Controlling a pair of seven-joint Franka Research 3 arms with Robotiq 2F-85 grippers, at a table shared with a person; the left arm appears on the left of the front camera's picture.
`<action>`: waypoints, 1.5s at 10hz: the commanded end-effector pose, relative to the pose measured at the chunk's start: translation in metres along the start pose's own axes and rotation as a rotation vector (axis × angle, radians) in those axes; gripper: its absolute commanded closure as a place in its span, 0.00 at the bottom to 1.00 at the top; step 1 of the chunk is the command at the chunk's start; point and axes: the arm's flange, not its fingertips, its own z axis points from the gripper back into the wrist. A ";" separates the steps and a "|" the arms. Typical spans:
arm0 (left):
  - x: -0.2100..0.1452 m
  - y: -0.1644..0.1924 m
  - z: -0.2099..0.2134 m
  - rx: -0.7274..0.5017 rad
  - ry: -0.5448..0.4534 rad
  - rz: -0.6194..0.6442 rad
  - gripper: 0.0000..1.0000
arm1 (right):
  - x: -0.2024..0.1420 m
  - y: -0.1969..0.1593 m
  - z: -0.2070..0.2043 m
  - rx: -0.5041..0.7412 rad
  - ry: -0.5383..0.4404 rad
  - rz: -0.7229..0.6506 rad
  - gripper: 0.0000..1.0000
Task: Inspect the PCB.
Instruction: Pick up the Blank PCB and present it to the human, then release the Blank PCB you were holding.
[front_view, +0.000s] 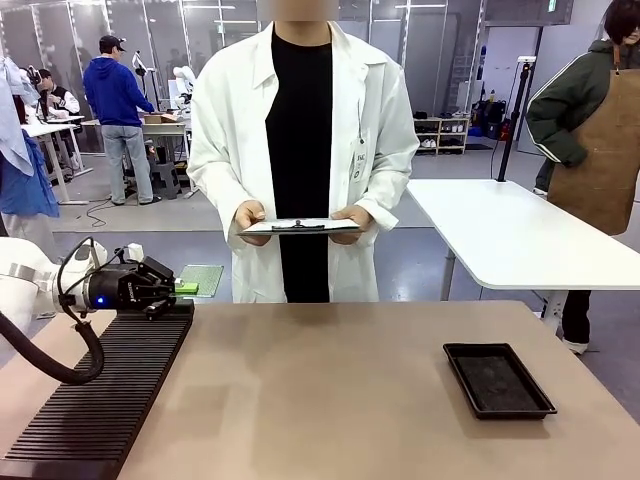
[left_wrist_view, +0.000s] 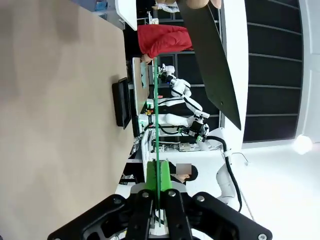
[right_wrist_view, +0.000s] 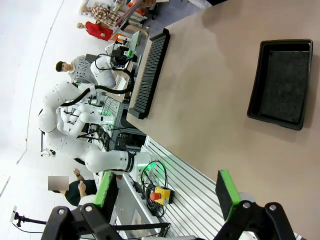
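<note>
The PCB (front_view: 203, 279) is a thin green board held out flat over the table's far left edge. My left gripper (front_view: 183, 288) is shut on its near edge, just above the far end of a black ribbed rack (front_view: 100, 390). In the left wrist view the PCB (left_wrist_view: 156, 115) runs edge-on as a thin green line out of the shut left gripper (left_wrist_view: 159, 187). My right gripper (right_wrist_view: 165, 192) stands open above the table with nothing between its green pads (right_wrist_view: 106, 187).
A person in a white lab coat stands at the far side, holding a clipboard (front_view: 300, 226) in both hands. A black shallow tray (front_view: 497, 378) lies at the right of the table. The same tray (right_wrist_view: 280, 82) lies out ahead of my right gripper.
</note>
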 end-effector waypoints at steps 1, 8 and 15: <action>-0.001 -0.002 -0.001 0.028 -0.002 -0.022 0.97 | 0.000 0.000 0.001 0.009 0.001 0.020 0.00; -0.001 -0.002 -0.001 0.028 -0.002 -0.022 0.97 | 0.000 0.000 0.001 0.009 0.001 0.020 0.00; -0.001 -0.002 -0.001 0.028 -0.002 -0.022 0.97 | 0.000 0.000 0.001 0.009 0.001 0.020 0.00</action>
